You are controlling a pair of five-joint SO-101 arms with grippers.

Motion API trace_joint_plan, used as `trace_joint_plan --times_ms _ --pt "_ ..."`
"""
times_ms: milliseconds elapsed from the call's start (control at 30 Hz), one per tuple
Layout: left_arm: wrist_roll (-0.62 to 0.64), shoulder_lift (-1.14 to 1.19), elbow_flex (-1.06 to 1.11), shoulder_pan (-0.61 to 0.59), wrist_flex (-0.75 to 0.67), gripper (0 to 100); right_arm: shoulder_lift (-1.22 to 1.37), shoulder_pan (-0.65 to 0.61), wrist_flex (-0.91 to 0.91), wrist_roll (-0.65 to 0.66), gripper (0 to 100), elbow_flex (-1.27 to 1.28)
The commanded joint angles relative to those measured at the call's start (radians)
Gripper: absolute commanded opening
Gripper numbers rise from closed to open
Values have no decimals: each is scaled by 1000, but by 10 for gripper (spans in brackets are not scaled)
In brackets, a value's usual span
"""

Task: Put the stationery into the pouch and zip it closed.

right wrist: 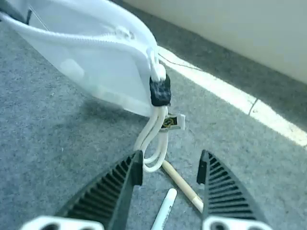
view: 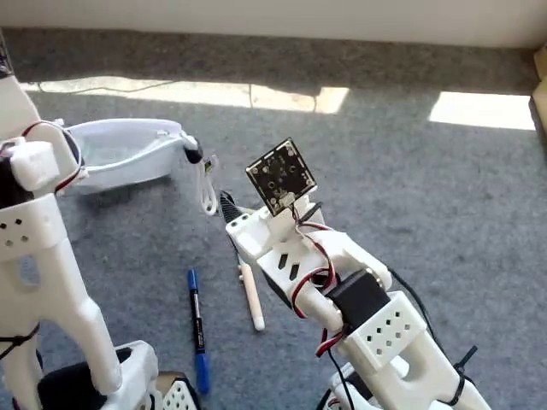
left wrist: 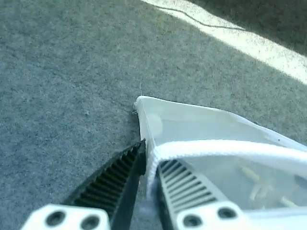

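One white pouch (view: 120,154) hangs over the far left of the grey carpet (view: 427,188), its rim edge pinched in the left end effector (left wrist: 149,160). The right end effector (right wrist: 170,165) gapes wide and empty, just beside the zipper cord (right wrist: 153,143). Nearer the arms, a blue pen (view: 197,329) and a pale stick (view: 252,297) lie apart. The carpet stretches wide past the right arm.

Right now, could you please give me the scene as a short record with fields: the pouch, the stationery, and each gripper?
pouch: white, zip open, held above the grey carpet
left gripper: shut on the pouch's rim, one finger inside
right gripper: open, at the pouch's cord loop, not gripping it
outside the pouch: blue pen, cream stick, both lying on the carpet
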Motion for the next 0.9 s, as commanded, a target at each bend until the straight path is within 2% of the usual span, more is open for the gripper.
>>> trace_joint_plan --times_ms 0,133,300,433,700,867 --pt "9 -70 -1 -21 -6 7 -31 15 47 -54 181 -67" --pt "9 -70 27 -30 -6 7 -1 15 62 -58 180 -64" --pt "9 -74 28 -91 -8 7 219 15 117 -60 180 -85" --pt "9 -71 35 -104 -8 7 420 15 147 -103 180 -206" --pt "8 -70 36 -104 -8 7 763 13 240 -107 180 -453" --pt "8 -76 79 -147 -43 7 951 13 245 -103 180 -559"
